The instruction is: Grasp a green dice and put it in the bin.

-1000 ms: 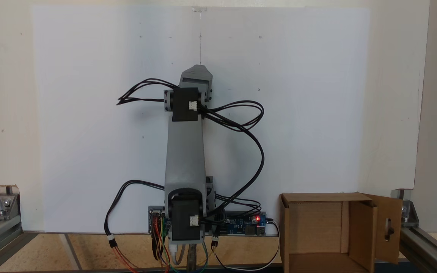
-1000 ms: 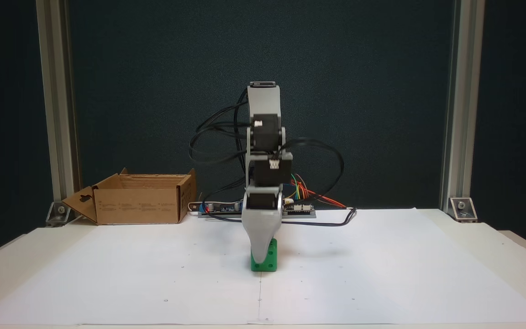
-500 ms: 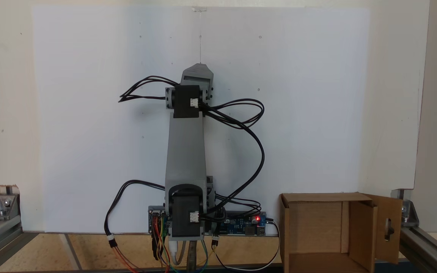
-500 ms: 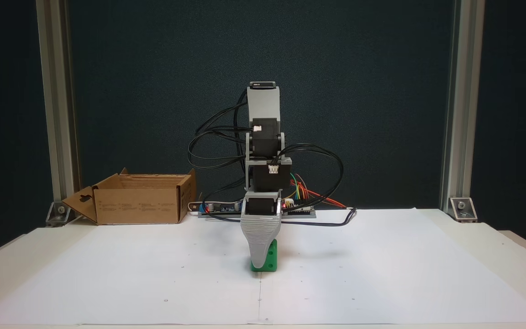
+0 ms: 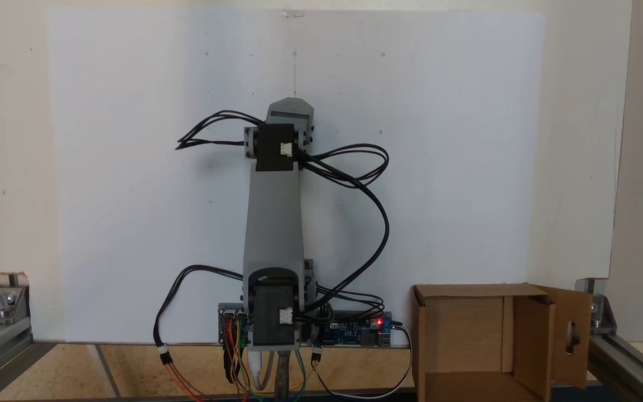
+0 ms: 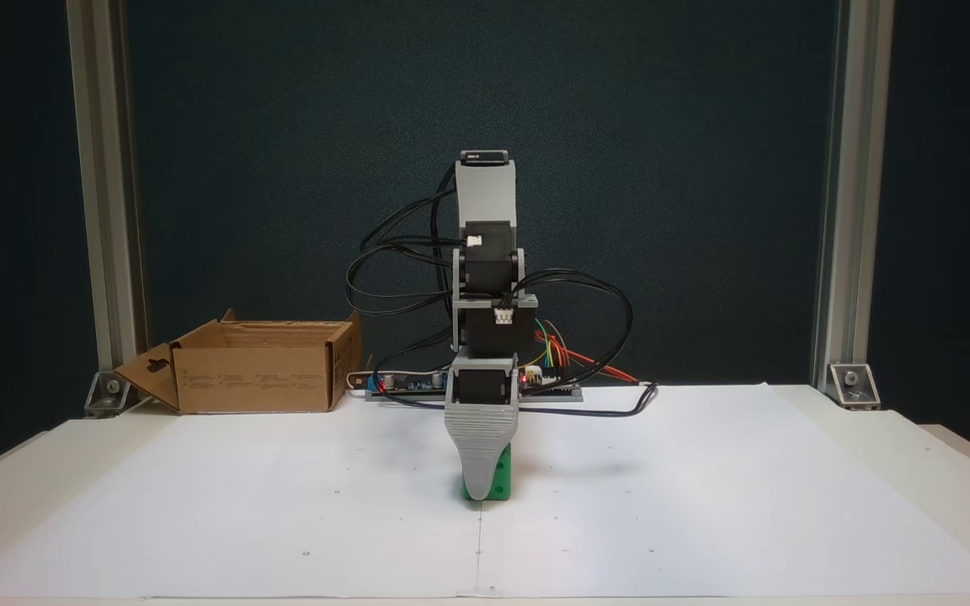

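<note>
Your arm reaches straight out from its base, its forearm bent steeply down at the elbow. Seen from the front, your pincer points straight down. One grey jaw faces the camera and hides the other, so the gap between them cannot be read.

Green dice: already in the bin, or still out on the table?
Out. The green dice sits on the white paper between the gripper's jaws, far from the bin.
</note>
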Controlling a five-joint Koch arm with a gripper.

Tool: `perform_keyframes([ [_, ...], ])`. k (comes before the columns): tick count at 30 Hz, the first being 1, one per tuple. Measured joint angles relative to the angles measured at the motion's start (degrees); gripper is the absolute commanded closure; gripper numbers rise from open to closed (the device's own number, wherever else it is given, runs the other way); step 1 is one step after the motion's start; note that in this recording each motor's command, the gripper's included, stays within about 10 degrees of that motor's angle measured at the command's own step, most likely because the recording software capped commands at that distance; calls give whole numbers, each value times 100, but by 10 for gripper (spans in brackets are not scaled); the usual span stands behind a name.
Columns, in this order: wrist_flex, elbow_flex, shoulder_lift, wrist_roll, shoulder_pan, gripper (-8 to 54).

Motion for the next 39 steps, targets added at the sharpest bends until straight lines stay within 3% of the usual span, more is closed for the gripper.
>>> perform_keyframes([
  [6,-158,0,0,-18,53,265],
  [8,-167,0,0,-97,62,336],
  [18,-53,0,18,-246,70,336],
  [23,888,-149,633,-246,132,336],
  [33,3858,-3454,1230,-246,861,336],
  [39,4482,-3647,1327,-246,1547,336],
])
